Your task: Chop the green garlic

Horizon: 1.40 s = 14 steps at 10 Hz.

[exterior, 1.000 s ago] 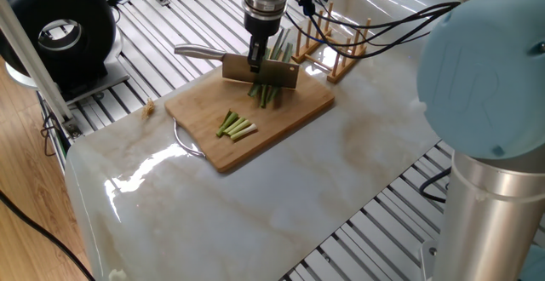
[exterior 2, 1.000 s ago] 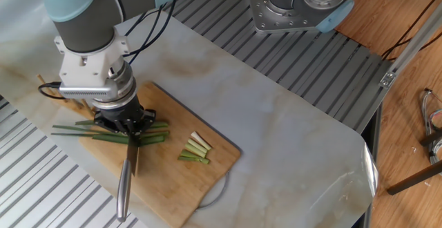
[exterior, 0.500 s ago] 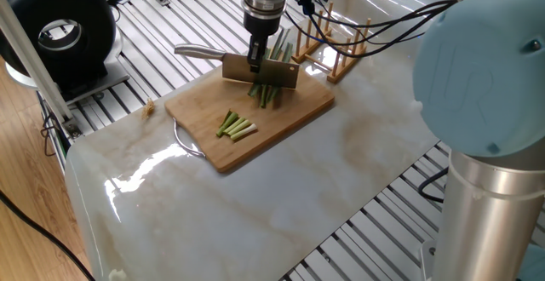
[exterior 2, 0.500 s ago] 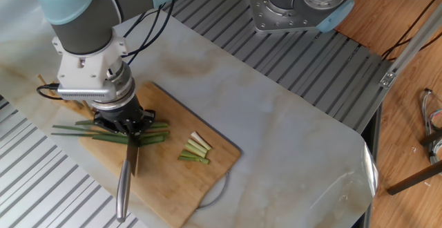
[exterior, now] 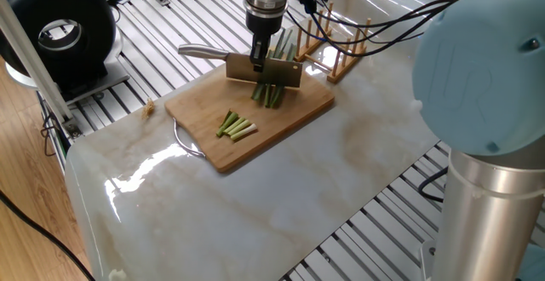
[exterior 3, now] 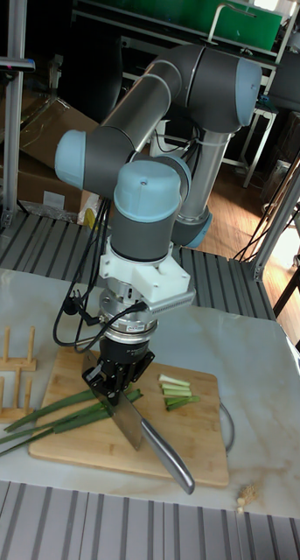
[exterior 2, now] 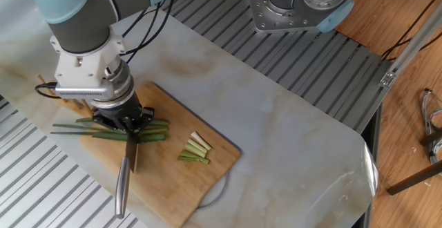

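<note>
Gripper (exterior 3: 117, 385) points straight down over the bamboo cutting board (exterior: 298, 111), fingers (exterior 3: 99, 379) clamped on the spine of a cleaver-style knife (exterior: 264, 71). Blade stands on edge across the green garlic (exterior 2: 153, 130); steel handle (exterior 2: 122, 190) sticks out past the fingers. Long stalks lie side by side under the blade, dark leaf ends running off the board's edge toward the wooden peg rack (exterior: 345, 53). Cut pale pieces (exterior: 236, 126) sit in a small cluster on the board, apart from the blade. Board rests on the marbled desk (exterior: 281, 196).
</note>
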Motion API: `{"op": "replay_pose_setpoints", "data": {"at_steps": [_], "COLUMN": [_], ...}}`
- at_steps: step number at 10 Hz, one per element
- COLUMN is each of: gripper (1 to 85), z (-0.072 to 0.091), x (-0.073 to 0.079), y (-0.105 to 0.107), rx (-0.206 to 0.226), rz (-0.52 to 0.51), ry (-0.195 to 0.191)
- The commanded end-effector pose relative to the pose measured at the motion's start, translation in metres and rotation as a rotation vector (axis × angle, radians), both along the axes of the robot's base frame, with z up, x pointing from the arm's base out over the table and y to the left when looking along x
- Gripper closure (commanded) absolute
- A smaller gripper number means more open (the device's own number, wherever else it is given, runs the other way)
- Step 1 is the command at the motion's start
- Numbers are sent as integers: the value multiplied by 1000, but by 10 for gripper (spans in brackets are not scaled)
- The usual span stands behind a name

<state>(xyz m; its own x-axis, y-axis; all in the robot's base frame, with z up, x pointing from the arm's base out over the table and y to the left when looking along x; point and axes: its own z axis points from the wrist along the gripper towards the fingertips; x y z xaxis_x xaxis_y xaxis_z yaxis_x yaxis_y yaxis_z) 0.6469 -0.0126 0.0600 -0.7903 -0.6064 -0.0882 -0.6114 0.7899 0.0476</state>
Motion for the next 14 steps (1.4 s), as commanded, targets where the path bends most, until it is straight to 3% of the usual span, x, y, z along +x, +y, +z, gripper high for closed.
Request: {"op": "replay_pose_setpoints", "data": {"at_steps": [1, 6, 8, 9, 12, 14], "gripper": [843, 843, 843, 843, 843, 843], "z": [2, -12, -7, -5, 10, 18], "x": [-4, -2, -2, -3, -1, 5], "y": [-2, -3, -7, -4, -10, -2], "rx": [8, 6, 7, 29, 24, 45], "rz": [-15, -23, -11, -9, -1, -39], "ry": [12, -5, -5, -5, 13, 21]}}
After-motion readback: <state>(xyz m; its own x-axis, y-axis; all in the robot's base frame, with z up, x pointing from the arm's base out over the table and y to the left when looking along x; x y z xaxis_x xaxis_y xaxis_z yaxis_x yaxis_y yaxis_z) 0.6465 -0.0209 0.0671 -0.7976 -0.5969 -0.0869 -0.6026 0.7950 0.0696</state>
